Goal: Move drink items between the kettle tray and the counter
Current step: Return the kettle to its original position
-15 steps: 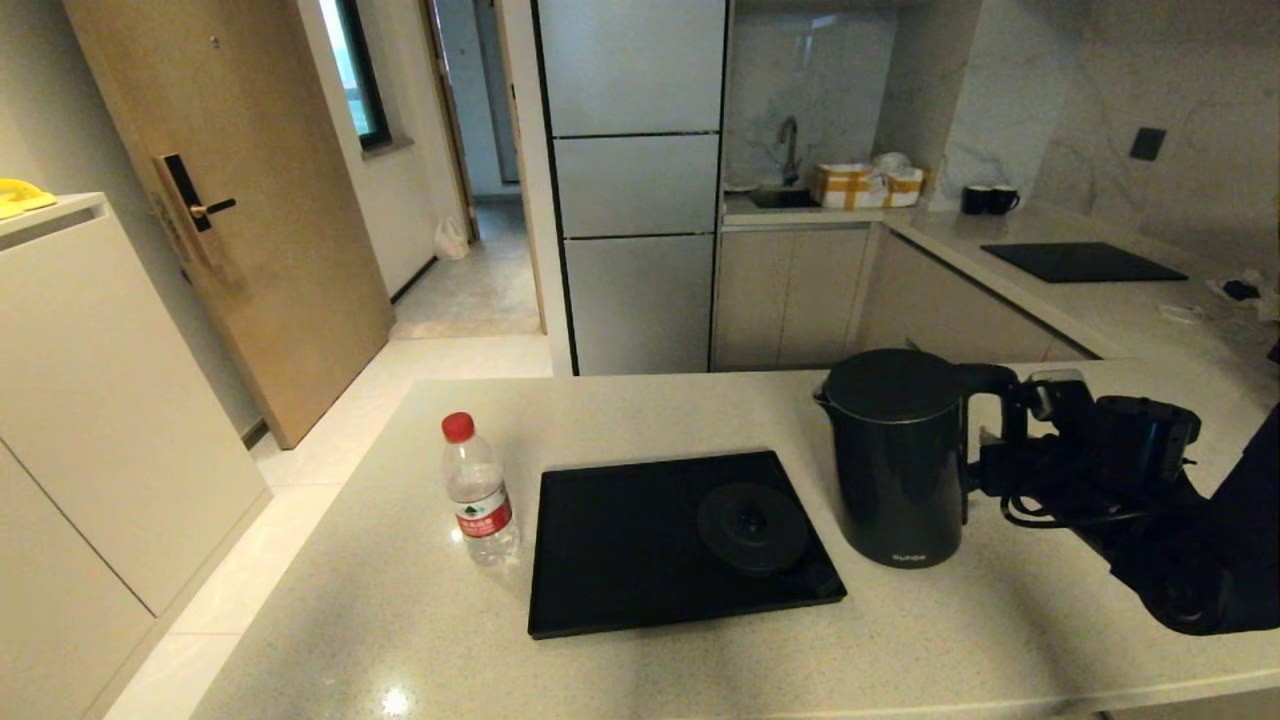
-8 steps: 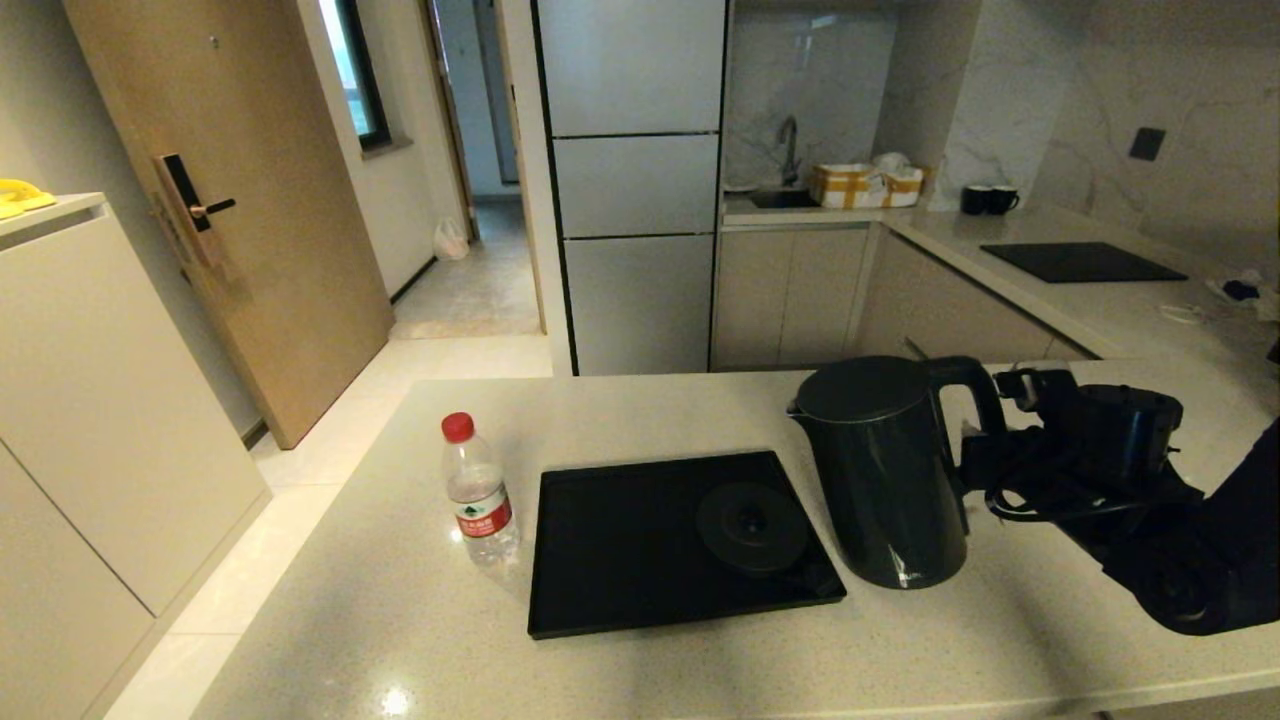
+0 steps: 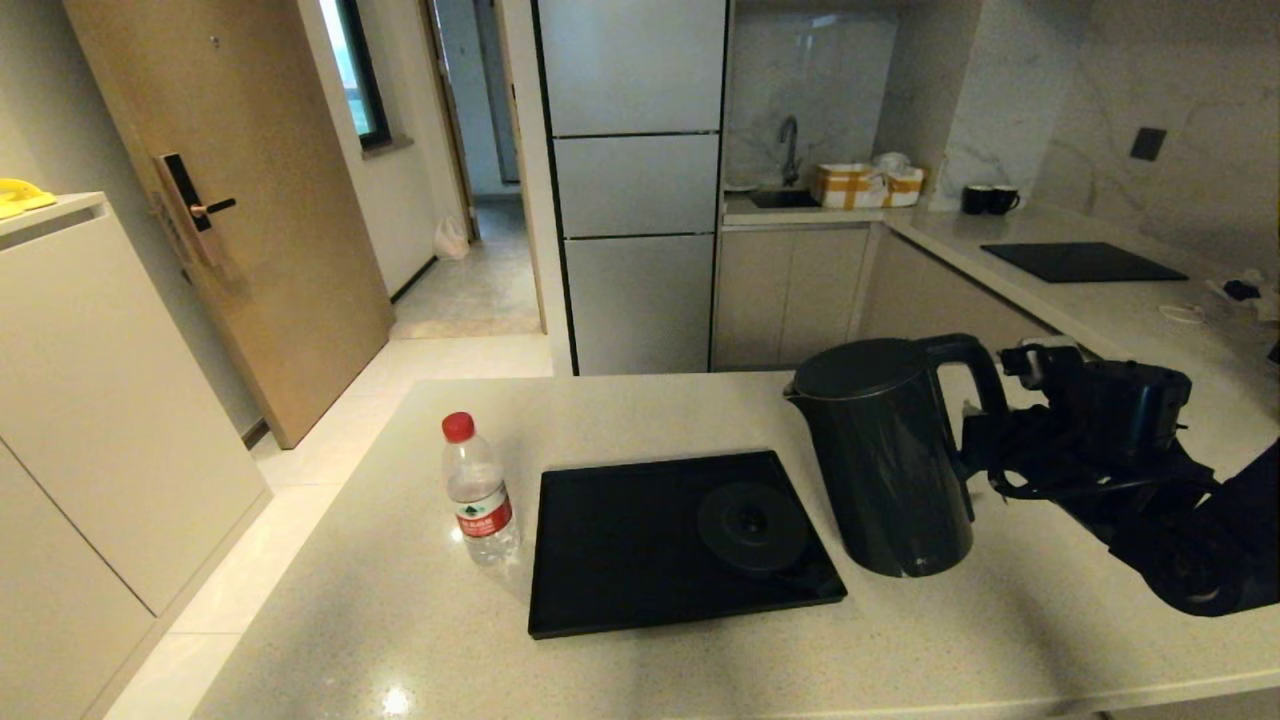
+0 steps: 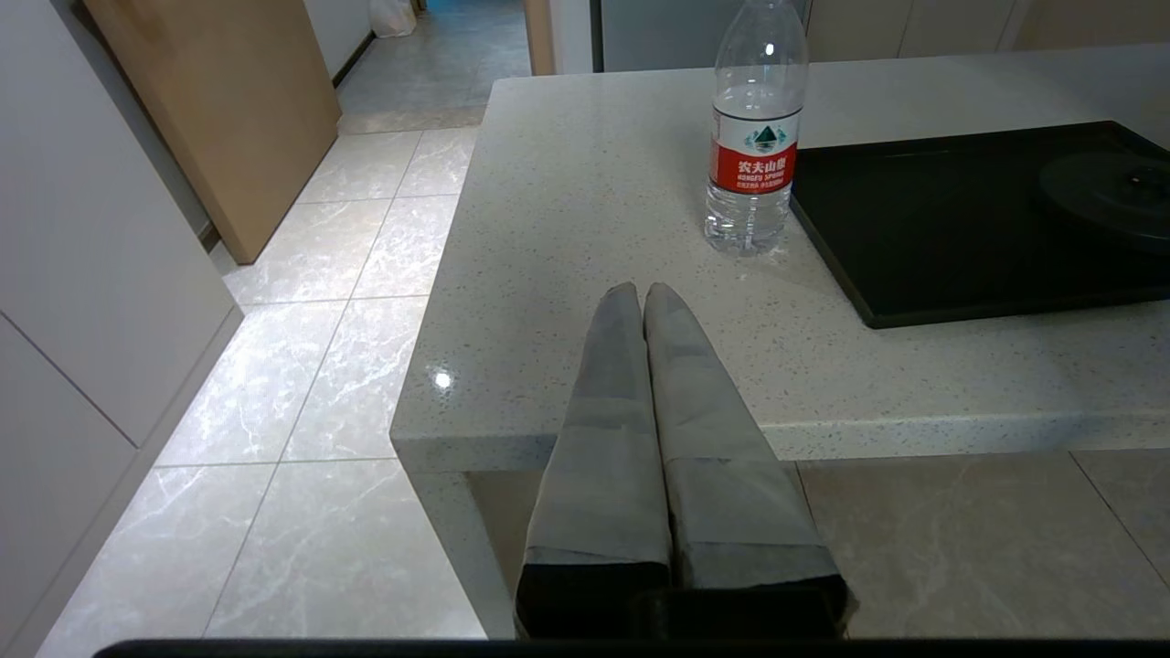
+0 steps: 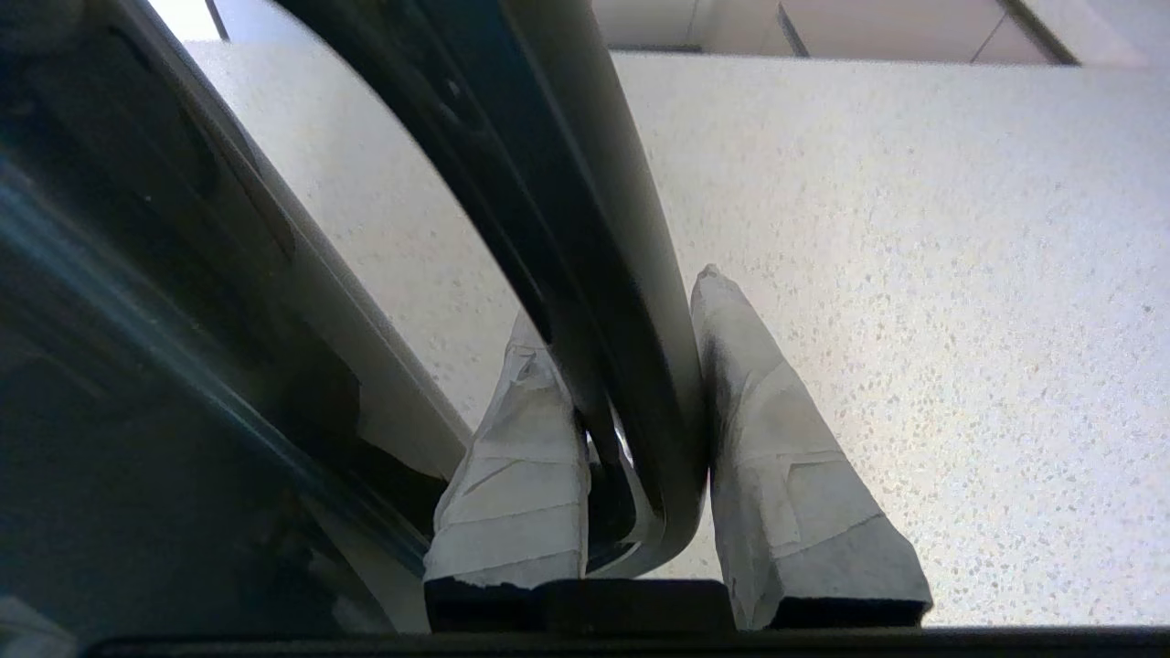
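Note:
The dark kettle [image 3: 890, 460] hangs tilted just right of the black kettle tray [image 3: 620, 560], its base close above the beige counter [image 3: 650, 415]. My right gripper [image 3: 985, 440] is shut on the kettle's loop handle [image 5: 603, 302], with a taped finger on each side of it. The tray's round base disc [image 3: 752, 525] is bare. The water bottle [image 3: 478, 492] with red cap stands on the counter left of the tray, and shows as the bottle [image 4: 754, 137] in the left wrist view. My left gripper [image 4: 640, 294] hovers shut and empty by the counter's near left corner.
A black cooktop [image 3: 1082, 262] and two black mugs [image 3: 988, 199] sit on the far grey worktop. The counter's left edge [image 4: 430, 302] drops to the tiled floor. A sink and yellow-checked boxes [image 3: 865, 184] are at the back.
The right gripper has lifted the kettle off the counter, tilted it and carried it a little left toward the tray. Bottle and tray have not moved.

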Controlling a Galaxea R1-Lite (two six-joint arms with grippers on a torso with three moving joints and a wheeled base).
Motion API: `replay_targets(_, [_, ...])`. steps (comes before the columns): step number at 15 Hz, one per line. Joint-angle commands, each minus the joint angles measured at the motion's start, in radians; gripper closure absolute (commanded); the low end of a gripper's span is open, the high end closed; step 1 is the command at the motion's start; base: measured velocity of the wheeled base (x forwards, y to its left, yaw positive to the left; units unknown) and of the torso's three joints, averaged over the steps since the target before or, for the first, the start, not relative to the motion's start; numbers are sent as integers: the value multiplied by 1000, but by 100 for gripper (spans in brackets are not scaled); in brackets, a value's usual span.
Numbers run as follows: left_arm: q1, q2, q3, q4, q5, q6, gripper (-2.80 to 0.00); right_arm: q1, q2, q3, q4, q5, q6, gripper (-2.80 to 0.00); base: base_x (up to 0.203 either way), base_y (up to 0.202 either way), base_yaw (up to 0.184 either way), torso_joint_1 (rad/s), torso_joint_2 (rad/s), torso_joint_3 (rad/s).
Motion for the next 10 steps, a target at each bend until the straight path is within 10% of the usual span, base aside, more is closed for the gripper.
replay_targets(1, [0, -1, 0, 0, 1, 0, 0, 18, -43, -15, 8, -13, -1, 0, 0, 0, 0, 0, 0, 0])
replay_targets(10, [0, 0, 0, 0, 1, 0, 0, 249, -16, -226, 150, -174, 0, 0, 0, 0, 0, 0, 0, 0])
